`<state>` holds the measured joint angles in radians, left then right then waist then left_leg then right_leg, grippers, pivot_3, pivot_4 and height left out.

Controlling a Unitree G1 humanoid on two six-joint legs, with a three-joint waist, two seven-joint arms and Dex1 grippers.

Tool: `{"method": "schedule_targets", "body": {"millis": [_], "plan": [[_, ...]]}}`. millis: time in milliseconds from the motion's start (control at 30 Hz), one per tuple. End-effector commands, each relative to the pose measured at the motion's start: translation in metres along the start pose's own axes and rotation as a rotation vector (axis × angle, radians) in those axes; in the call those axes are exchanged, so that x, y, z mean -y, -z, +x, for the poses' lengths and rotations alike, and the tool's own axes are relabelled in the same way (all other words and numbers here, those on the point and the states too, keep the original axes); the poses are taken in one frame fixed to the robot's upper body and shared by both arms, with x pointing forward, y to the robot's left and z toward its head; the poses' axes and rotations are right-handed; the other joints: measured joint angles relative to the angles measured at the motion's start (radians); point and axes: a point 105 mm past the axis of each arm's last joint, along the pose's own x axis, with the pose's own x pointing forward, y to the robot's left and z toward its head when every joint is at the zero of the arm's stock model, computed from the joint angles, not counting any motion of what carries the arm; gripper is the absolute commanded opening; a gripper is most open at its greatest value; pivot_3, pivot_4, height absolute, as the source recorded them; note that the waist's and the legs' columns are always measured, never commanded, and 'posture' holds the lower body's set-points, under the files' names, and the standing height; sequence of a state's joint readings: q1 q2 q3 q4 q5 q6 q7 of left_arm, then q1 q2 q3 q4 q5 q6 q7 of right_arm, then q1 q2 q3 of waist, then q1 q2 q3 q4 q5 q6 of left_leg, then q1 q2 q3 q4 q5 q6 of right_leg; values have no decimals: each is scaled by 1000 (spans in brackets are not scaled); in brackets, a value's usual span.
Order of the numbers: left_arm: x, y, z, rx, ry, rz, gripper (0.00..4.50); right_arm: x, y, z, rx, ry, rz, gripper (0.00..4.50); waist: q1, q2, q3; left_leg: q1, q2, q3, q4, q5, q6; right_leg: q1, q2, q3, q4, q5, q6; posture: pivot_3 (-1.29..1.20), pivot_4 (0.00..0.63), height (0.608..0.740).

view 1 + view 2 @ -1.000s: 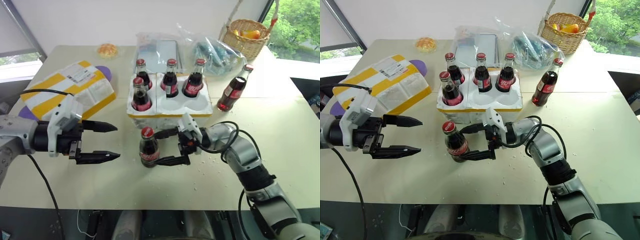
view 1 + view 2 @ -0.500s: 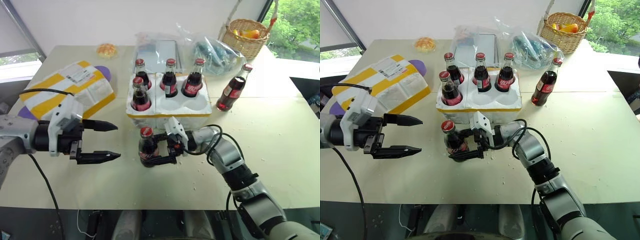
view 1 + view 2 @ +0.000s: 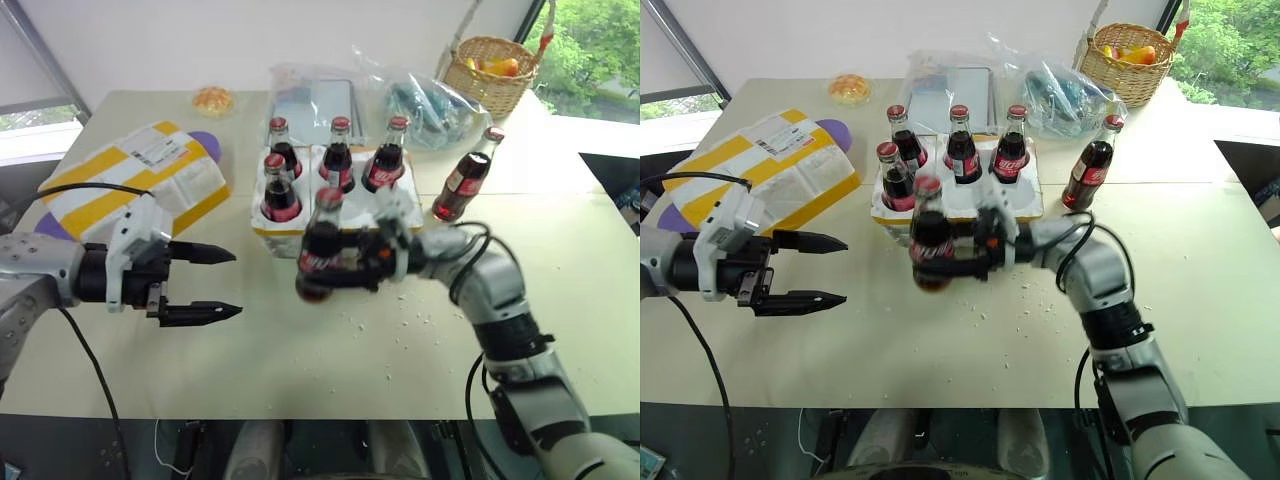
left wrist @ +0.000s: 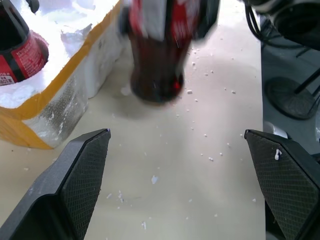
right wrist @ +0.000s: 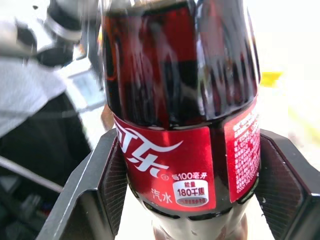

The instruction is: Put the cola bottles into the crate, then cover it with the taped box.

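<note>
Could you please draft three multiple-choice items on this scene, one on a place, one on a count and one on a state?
1. Where does the taped box lie?
A. On the crate
B. On the table, on the robot's left of the crate
C. In the basket

2. How many cola bottles stand in the crate?
A. Two
B. Six
C. Four

3. What is the right gripper doing?
A. Holding a cola bottle off the table
B. Hanging open
C. Gripping the crate

Answers: 1 B, it rests beside the crate; 2 C, four red caps rise from the wells; 3 A, the fingers clamp the bottle's label.
</note>
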<state>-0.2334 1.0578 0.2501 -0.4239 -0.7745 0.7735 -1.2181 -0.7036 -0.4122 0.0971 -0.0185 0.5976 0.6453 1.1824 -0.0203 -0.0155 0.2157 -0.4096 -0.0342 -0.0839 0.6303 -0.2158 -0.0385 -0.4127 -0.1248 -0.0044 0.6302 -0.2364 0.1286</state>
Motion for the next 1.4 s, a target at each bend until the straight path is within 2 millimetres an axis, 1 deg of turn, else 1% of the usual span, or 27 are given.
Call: {"method": "schedule_targets", "body": {"millis": [33,167,200,267,333,467,633,733,833,900,933,967,1000,1067,1167,1300,1333,1400], "plan": [[-3,-6,-1,16,-22,42,4500,6,-59,-7,150,19,-99,2817,0,0,0,0,0,0,0,0,0,0,0,0,0,0,0,0,150,737],[-5,-6,-1,25,-34,50,4500,26,-83,-11,185,99,-127,2817,0,0,0,0,3,0,-2,0,0,0,3,0,0,0,0,0,150,737],[-6,-7,-1,30,-40,55,4500,31,-86,-11,183,117,-136,2817,0,0,0,0,4,1,-2,0,0,-1,3,0,0,0,-1,0,150,737],[-7,-12,-1,55,-51,59,4500,43,-85,-11,164,160,-143,2817,0,0,0,0,4,1,-2,0,0,-1,4,0,0,0,-1,0,150,737],[-7,-18,-1,81,-59,63,4500,52,-77,-11,127,197,-154,2817,1,0,0,-1,5,2,-2,0,0,-2,5,0,0,1,-2,0,150,737],[-7,-26,-1,104,-76,81,4500,65,-58,-11,64,238,-163,2817,-1,0,0,-1,6,2,-2,0,0,-2,6,0,0,1,-2,0,150,737],[-5,-29,-1,107,-81,86,4500,75,-39,-12,10,270,-166,2817,-8,0,0,-1,7,3,-3,0,0,-4,7,1,0,1,-3,0,150,737],[-4,-32,-1,115,-84,90,4500,82,-23,-13,-39,300,-167,2817,-19,0,0,-1,7,3,-3,0,0,-4,7,1,0,2,-3,0,150,737],[-5,-34,-1,121,-87,94,4500,87,-16,-12,-54,317,-156,2817,-23,0,0,-1,7,3,-2,0,0,-4,7,1,0,2,-3,0,150,737],[-7,-37,-1,135,-98,100,4500,87,-10,-11,-65,313,-128,2817,-22,0,0,-1,7,3,-2,0,-1,-4,7,1,1,2,-4,0,150,737],[-9,-40,-1,149,-106,101,4500,86,-7,-11,-69,304,-115,3867,-21,0,0,-1,7,3,-2,1,-1,-4,7,1,1,2,-4,0,150,737],[-10,-42,-1,163,-114,102,4500,85,-5,-10,-72,298,-110,4288,-21,0,0,-1,7,3,-2,1,-1,-4,7,1,1,2,-4,0,150,737],[-11,-44,-1,175,-120,102,4500,84,-4,-10,-73,296,-108,4483,-21,0,0,-1,7,3,-2,1,-1,-3,8,1,1,2,-4,0,150,737],[-14,-48,0,197,-134,106,4500,84,-3,-11,-72,305,-114,4483,-22,0,0,-1,7,3,-1,1,-1,-2,8,1,1,3,-4,0,150,737],[-18,-55,4,242,-157,106,4500,83,-8,-18,-66,324,-136,4483,-23,0,0,0,8,3,-2,1,-1,-3,8,1,1,3,-4,0,150,737],[-19,-60,12,283,-181,99,4500,73,-27,-39,-51,350,-189,4483,-18,0,0,-1,8,3,-1,1,-1,-2,8,1,1,3,-4,0,150,737],[-16,-62,15,292,-169,95,4500,66,-35,-51,-47,361,-204,4483,-18,0,0,-1,8,3,-1,1,-2,-2,8,1,1,3,-4,0,150,737],[-10,-64,20,308,-147,91,4500,53,-45,-67,-47,374,-220,4483,-13,0,0,-1,8,3,-1,1,-2,-2,8,1,0,3,-4,0,150,737]]}}
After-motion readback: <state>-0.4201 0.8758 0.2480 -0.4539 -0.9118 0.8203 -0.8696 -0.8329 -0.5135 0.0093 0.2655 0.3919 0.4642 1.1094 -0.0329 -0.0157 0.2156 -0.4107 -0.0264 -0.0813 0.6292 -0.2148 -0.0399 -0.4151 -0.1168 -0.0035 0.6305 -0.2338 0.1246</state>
